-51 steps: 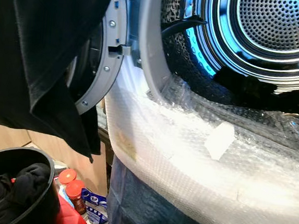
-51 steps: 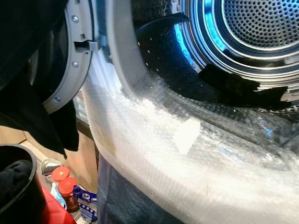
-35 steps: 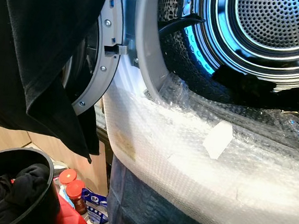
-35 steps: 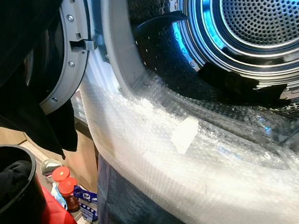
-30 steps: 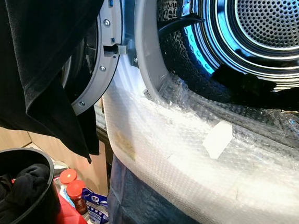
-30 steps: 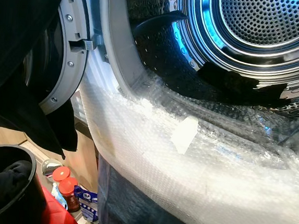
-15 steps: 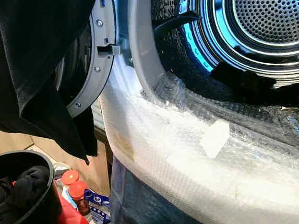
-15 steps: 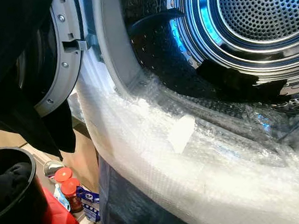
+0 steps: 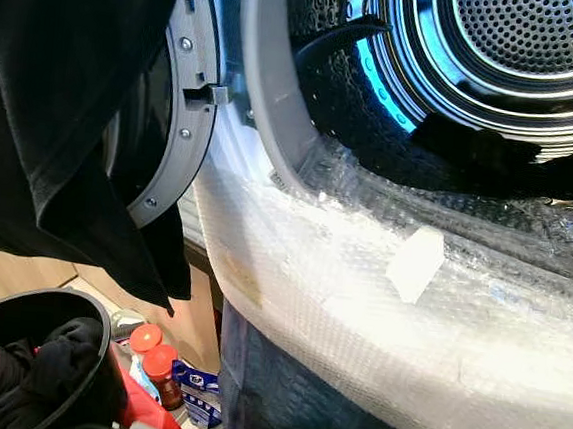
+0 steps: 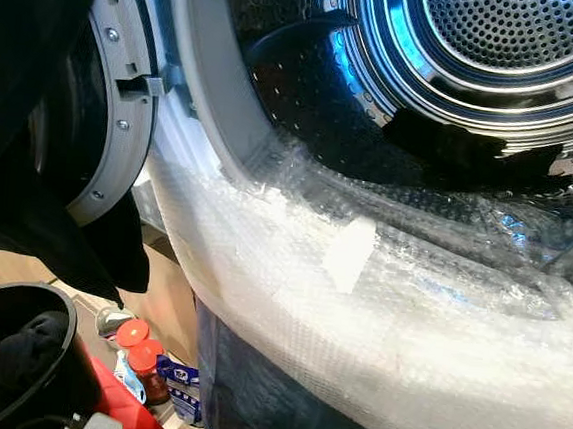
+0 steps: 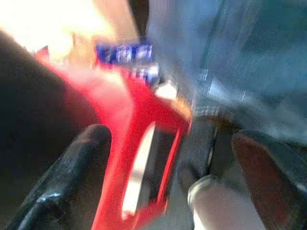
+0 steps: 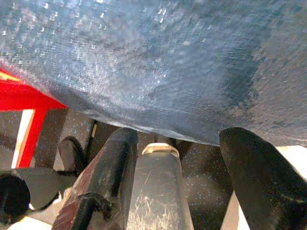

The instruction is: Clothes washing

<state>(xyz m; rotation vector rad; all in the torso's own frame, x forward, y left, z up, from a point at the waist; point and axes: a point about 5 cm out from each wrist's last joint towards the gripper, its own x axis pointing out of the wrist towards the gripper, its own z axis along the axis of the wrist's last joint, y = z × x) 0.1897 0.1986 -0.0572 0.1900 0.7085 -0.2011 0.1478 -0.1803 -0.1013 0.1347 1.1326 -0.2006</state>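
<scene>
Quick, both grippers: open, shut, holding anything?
Left gripper: open, fingers spread, holding nothing.
Right gripper: open, fingers spread, holding nothing.

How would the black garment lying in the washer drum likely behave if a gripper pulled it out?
The black garment lies crumpled against the drum wall, so it is probably floppy and light. It would likely drape and trail. It might also snag or drag on the bubble wrap over the door rim.

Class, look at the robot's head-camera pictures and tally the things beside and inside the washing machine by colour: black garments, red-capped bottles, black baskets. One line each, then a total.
Black garments: 3, one hanging, one in the steel drum, a pile in the basket
Red-capped bottles: 2
Black plastic baskets: 1
Total: 6
</scene>
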